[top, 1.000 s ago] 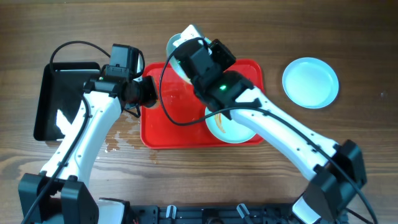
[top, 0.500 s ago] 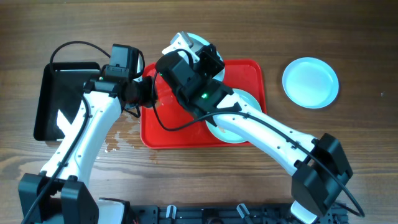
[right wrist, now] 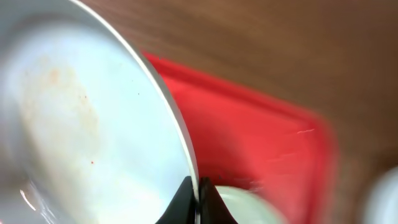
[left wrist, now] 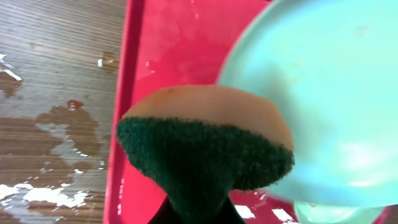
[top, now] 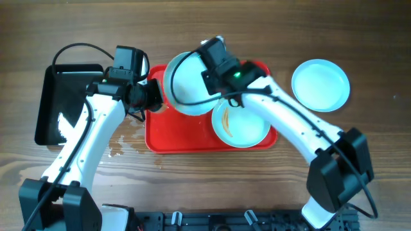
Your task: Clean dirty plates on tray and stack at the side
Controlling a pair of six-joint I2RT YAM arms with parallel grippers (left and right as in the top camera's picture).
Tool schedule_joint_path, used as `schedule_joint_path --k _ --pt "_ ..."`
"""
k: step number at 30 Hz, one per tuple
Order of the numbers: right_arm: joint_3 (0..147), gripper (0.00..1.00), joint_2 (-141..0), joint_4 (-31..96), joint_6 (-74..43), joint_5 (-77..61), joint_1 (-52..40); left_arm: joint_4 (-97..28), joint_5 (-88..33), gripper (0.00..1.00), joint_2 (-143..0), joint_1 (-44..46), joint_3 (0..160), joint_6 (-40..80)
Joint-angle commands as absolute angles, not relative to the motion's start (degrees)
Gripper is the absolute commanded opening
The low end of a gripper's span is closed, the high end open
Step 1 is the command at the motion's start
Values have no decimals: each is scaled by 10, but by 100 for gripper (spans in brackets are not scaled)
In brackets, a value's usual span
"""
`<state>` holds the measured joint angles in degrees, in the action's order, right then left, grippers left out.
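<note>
red tray at centre, black tray at 9 o'clock. right gripper pinches a streaked plate by its rim, tilted, likely to face the sponge clamped in the left gripper. second dirty plate lies on the tray at 5 o'clock. clean plate rests off-tray at 3 o'clock. nothing stands between sponge and plate.

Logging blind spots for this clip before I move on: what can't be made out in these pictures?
- Left wrist view: the sponge covers the fingers of the left end effector and hides whether it touches the held plate.
- Right wrist view: blur smears the tray and table; the bottom edge cuts off the right end effector.
- Overhead: the right arm crosses the streaked plate at its upper rim.
</note>
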<state>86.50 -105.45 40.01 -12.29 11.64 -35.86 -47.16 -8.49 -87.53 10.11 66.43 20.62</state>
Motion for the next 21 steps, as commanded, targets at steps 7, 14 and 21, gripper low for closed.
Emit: schedule_joint_path --k 7,14,21 --pt "831 4 -1123 375 -247 -43 -353 -437 -177 4 -880 125 670 201" --pt "831 4 -1178 371 -272 -76 -353 -418 -143 4 -902 156 664 202" --pt "831 5 -1181 372 -272 -104 -353 -414 -136 4 -963 160 663 204"
